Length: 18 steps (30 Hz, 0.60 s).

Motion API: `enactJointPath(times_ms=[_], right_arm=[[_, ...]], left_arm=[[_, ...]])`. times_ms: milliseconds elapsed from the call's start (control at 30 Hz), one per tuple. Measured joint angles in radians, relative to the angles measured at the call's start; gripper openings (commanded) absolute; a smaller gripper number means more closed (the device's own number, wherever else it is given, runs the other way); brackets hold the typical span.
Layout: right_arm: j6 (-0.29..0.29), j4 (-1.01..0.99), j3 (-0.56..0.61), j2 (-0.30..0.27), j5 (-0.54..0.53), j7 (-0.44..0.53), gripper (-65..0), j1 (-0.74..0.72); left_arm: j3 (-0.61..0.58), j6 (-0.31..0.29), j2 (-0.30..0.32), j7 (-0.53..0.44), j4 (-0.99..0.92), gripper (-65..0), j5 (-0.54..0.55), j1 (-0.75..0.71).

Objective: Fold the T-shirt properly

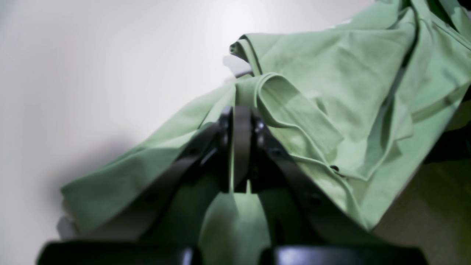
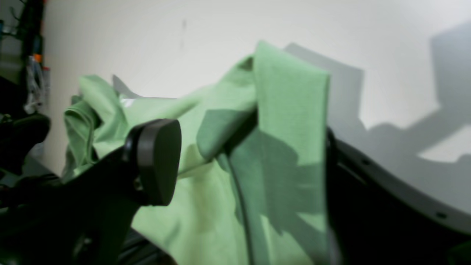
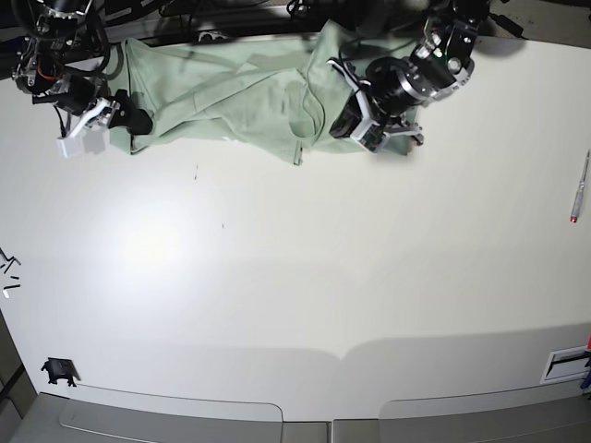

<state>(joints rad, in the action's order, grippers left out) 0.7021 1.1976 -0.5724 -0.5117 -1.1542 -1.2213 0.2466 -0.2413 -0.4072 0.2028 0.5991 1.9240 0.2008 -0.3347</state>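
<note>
The pale green T-shirt (image 3: pixel 231 88) lies rumpled along the far edge of the white table (image 3: pixel 295 277). My left gripper (image 1: pixel 241 114) is shut and empty above the T-shirt (image 1: pixel 349 73) near a button; in the base view it sits at the shirt's right end (image 3: pixel 337 125). At the cloth's left end is my right gripper (image 3: pixel 129 120). In the right wrist view that gripper (image 2: pixel 243 147) is open, with a raised strip of the T-shirt (image 2: pixel 287 110) standing between its fingers. One dark pad (image 2: pixel 158 158) shows; the cloth hides the other fingertip.
A pen (image 3: pixel 579 187) lies near the table's right edge. A small black object (image 3: pixel 58 371) sits at the front left corner, and a few small bits (image 3: pixel 7 268) lie at the left edge. Cables and dark equipment (image 3: pixel 231 11) run behind the far edge.
</note>
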Motion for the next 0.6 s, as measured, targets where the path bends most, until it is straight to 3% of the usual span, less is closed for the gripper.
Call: enactJointPath(times_ms=[400,467,600], right_arm=[[-0.002,-0.001,0.0,0.024,-0.124,-0.069,-21.5,0.0],[-0.003,-0.001,0.001,0.024,-0.126,-0.087,-29.1,0.001],[-0.011,-0.006,0.001,0.025,-0.11,-0.096,-58.5,0.006]], left_arm=[[0.008,-0.001,0.0,0.002,0.0,-65.0,0.0,0.0],[0.025,0.0,0.0,0.004,0.0,-65.0,0.0,0.0],[0.076,0.0,0.0,0.029,0.0,-65.0,0.001,0.0]])
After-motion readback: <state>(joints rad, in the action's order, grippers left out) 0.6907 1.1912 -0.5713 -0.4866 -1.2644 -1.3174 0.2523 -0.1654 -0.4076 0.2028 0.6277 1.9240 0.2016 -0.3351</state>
